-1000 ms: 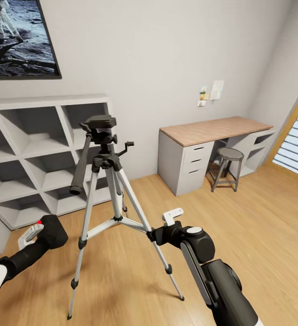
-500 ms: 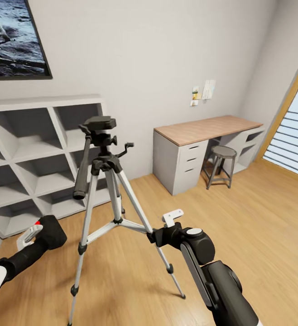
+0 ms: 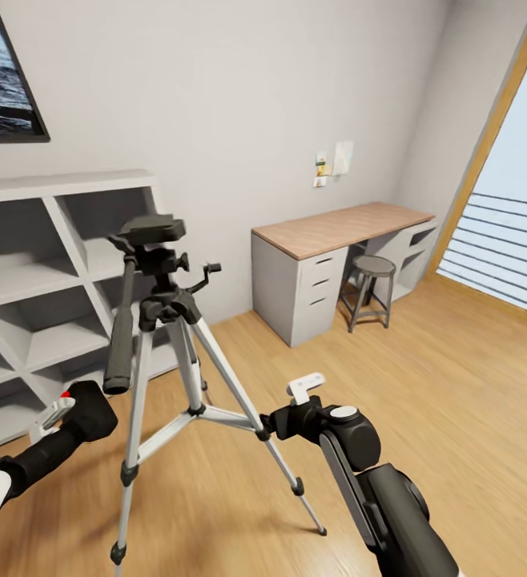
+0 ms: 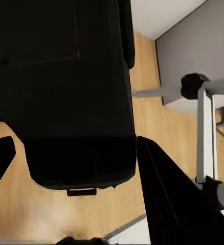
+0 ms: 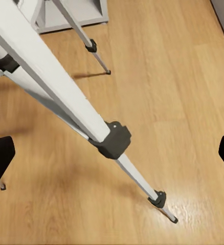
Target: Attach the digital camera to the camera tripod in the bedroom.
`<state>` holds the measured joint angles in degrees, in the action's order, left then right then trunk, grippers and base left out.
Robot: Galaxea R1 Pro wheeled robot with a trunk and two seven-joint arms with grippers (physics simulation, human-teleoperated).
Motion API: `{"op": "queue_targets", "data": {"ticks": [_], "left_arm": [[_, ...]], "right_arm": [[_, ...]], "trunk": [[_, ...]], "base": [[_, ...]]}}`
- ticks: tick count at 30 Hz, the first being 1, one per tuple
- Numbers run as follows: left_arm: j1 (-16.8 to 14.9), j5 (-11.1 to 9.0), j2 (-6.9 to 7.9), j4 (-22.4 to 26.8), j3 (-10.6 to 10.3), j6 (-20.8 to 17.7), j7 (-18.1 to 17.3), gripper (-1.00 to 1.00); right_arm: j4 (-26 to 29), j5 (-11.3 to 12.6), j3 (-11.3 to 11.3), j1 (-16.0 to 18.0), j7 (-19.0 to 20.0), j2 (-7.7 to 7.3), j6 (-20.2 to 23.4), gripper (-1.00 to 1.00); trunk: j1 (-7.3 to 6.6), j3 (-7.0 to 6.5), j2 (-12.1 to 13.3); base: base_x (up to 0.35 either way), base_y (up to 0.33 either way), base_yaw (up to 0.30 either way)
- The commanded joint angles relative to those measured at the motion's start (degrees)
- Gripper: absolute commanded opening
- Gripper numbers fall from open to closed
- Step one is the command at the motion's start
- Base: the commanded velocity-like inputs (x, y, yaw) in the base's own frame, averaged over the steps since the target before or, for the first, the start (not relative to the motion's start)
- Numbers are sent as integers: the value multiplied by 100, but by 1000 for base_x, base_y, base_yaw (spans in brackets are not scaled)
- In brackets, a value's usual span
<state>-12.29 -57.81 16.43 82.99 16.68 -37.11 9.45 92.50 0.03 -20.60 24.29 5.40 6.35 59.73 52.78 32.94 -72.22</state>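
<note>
Here the left claw [image 3: 55, 417] is clamped on the digital camera [image 3: 91, 410], low beside the camera tripod [image 3: 155, 320], right claw [image 3: 299, 390] spread empty near its front leg; best raise the camera level above the tripod's head before lowering.

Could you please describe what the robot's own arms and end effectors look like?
Both arms are glossy black with rounded segments. The right arm has a round joint with a light grey cap and a grey seam along its forearm. The left arm turns white near the picture's edge. Each end effector, left and right, carries black fingers and a white bracket; no cables show.
</note>
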Motion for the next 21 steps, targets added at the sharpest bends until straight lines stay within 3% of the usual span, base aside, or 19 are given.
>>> {"op": "queue_targets", "data": {"ticks": [1,7,21], "left_arm": [[-3,-46,1,6,7,-27,21,-100],[-2,-46,5,22,9,-29,3,-100],[66,-46,42,58,19,-32,-7,-100]], "right_arm": [[4,-4,-4,-32,23,1,27,100],[4,8,-18,-89,31,-2,27,100],[4,15,-34,-227,53,-3,27,100]], "trunk": [[2,6,-3],[2,6,-3],[2,6,-3]], "base": [[175,243,-56],[115,161,-31],[11,16,-3]]}}
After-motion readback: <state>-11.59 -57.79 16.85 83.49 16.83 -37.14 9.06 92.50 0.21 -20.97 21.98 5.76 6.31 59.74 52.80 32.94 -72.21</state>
